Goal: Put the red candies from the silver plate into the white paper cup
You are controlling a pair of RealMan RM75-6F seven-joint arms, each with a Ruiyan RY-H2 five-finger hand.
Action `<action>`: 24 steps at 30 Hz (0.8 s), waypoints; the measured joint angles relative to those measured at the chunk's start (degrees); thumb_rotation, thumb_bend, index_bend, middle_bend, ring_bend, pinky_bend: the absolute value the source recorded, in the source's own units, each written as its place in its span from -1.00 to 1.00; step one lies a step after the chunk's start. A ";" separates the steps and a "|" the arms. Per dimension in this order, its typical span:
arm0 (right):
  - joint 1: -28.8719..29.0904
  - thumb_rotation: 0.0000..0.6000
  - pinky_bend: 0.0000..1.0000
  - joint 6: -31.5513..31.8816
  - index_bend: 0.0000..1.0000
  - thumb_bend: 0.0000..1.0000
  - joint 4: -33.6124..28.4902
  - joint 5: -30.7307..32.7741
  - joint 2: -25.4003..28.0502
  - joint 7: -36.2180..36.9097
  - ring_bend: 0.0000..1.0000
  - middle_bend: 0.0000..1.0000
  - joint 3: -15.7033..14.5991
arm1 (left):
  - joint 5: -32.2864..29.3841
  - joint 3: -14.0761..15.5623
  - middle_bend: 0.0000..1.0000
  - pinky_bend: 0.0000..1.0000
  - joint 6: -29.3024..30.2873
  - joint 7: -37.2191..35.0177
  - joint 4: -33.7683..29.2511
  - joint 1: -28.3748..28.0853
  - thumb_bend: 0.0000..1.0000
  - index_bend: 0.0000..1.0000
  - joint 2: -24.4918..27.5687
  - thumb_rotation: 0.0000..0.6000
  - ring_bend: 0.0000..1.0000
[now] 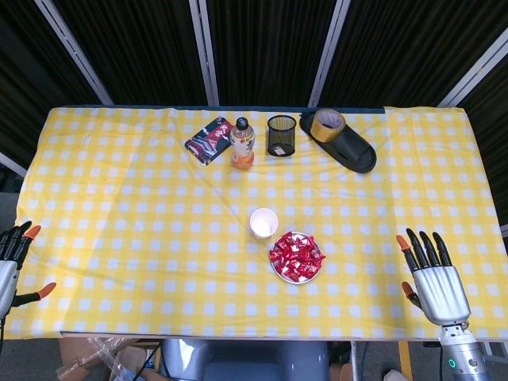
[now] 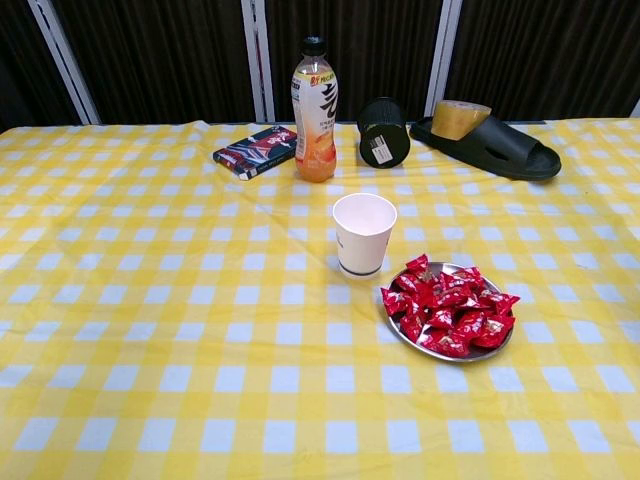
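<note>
The red candies (image 2: 447,308) are all piled on the silver plate (image 2: 432,350), so the job looks like it has not started yet. No candy shows in the white paper cup (image 2: 363,233) from above, and the cup stands upright just beside the plate, on its far left side.

The right hand (image 1: 432,275) is down at the near right edge of the table. Its fingers are straight and spread apart. It holds nothing and is well apart from the plate. The left hand (image 1: 14,258) is at the near left edge, half out of the picture. The fingers I can see look spread and empty, but I cannot be sure.

I think the next move is for a hand to reach in to the plate and pinch one small candy. The right hand is nearer. The wrappers look slippery and the candies lie in a heap, so it needs a careful pinch. Then it must lift the candy over the cup without knocking it.

Far behind are a bottle (image 2: 315,110), a black mesh cup (image 2: 383,132) and a black slipper (image 2: 495,147).
</note>
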 measured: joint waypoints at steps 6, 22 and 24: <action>-0.56 1.00 -1.00 -0.70 -1.00 -0.38 0.06 -1.04 -0.11 -0.10 -1.00 -1.00 0.46 | -0.02 0.10 -1.00 -1.00 -0.07 0.15 -0.22 0.06 -0.97 -1.00 0.17 1.00 -1.00; 4.19 1.00 0.91 -10.16 -0.96 -0.38 -15.23 0.63 -0.12 -5.47 0.96 0.84 4.15 | 0.34 0.26 -1.00 -1.00 -0.26 0.57 -0.55 -0.05 -0.97 -1.00 0.17 1.00 -1.00; 5.46 1.00 0.91 -12.39 -0.88 -0.38 -16.97 3.15 -1.07 -8.54 0.99 0.87 5.05 | 0.28 0.29 -1.00 -1.00 -0.50 0.44 -0.64 -0.11 -0.97 -1.00 0.23 1.00 -1.00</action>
